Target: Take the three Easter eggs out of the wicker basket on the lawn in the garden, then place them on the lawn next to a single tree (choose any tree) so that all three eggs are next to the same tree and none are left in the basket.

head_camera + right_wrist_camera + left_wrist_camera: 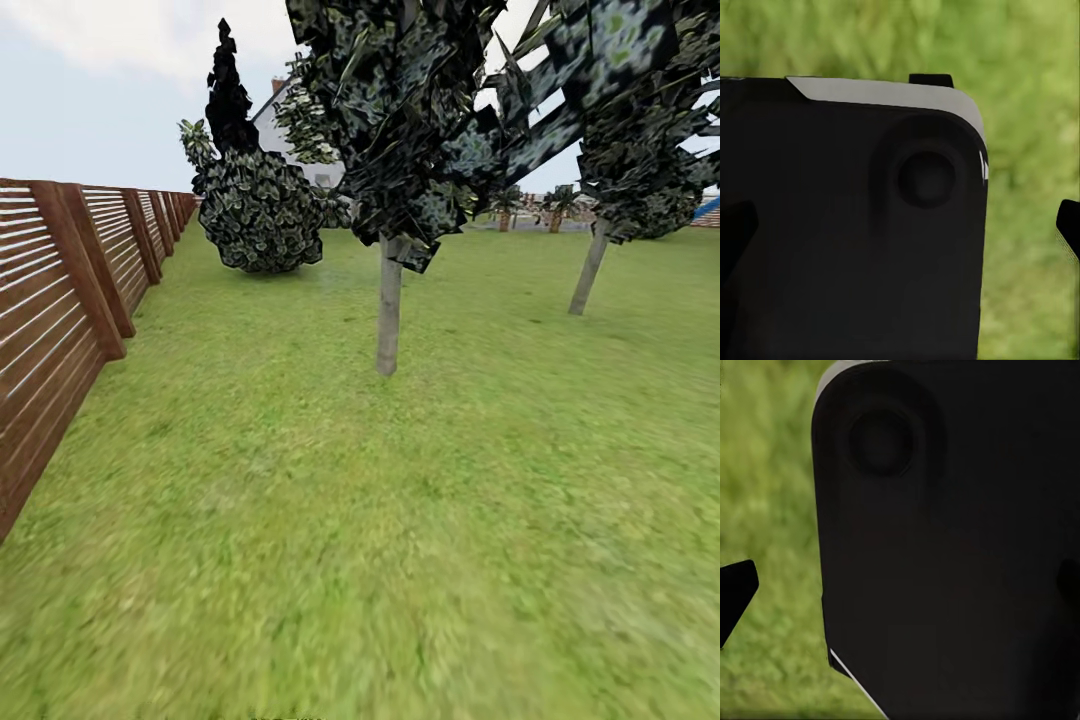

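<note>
Green lawn (pixel 400 520) spreads across the garden in the head view, bordered on one side by a brown slatted wooden fence (pixel 60 300); 2 thin-trunked leafy trees (pixel 388 300) (pixel 590 265) stand on the grass, with a round dark bush (pixel 260 210) and a white house (pixel 285 125) further back. Blurred grass (pixel 772 472) lies behind a black robot body panel (pixel 945 547) in the left wrist view, and likewise behind a black panel (pixel 847 225) in the right wrist view. Left gripper (pixel 735 596) and right gripper (pixel 1069 225) each show 2 dark fingertips, spread wide open.
</note>
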You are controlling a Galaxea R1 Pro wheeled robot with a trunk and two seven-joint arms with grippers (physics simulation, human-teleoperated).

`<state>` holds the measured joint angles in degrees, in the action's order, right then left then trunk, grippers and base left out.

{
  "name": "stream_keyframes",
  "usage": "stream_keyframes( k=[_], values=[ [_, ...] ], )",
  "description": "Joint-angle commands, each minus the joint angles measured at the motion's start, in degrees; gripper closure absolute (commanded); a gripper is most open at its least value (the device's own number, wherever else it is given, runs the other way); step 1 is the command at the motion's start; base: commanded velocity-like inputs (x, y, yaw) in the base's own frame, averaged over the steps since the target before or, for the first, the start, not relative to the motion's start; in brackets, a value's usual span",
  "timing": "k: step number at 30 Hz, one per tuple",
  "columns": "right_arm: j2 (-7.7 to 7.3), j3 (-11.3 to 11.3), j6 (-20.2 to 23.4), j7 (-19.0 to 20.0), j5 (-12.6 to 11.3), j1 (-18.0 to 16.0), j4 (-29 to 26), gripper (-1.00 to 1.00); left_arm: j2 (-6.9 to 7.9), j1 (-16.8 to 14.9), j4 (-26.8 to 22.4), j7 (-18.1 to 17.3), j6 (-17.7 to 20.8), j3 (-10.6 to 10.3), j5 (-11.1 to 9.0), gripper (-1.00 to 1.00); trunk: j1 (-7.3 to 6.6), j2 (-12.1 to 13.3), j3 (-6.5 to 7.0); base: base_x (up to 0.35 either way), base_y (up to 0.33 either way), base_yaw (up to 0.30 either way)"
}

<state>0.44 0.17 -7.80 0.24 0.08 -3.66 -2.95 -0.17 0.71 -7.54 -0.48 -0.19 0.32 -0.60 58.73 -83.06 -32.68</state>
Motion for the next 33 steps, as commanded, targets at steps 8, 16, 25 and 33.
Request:
stream_keyframes(
  k=[8, 16, 25, 33],
  values=[
    [0.0, 0.01, -0.21, 0.02, 0.01, -0.03, 0.05, -1.0, 0.0, 0.03, -0.11, -0.05, -0.02, 0.03, -0.05, -1.0, 0.0, -0.02, -0.04, 0.0, 0.0, 0.291],
    [0.0, 0.01, -0.25, 0.02, 0.01, -0.03, 0.05, -1.0, 0.01, 0.05, -0.11, -0.05, 0.01, 0.03, -0.1, -1.0, 0.0, -0.02, -0.04, 0.0, 0.0, 0.291],
    [-0.01, 0.01, -0.28, 0.02, 0.01, -0.03, 0.05, -1.0, 0.04, 0.01, -0.1, -0.05, 0.01, 0.03, -0.1, -1.0, 0.0, -0.02, -0.04, 0.0, 0.0, 0.291],
    [-0.15, -0.06, -0.21, 0.02, 0.01, -0.03, -0.02, -1.0, 0.08, 0.03, -0.05, -0.05, 0.02, 0.11, -0.18, -1.0, 0.0, -0.02, -0.12, 0.03, 0.0, 0.207]
  ],
)
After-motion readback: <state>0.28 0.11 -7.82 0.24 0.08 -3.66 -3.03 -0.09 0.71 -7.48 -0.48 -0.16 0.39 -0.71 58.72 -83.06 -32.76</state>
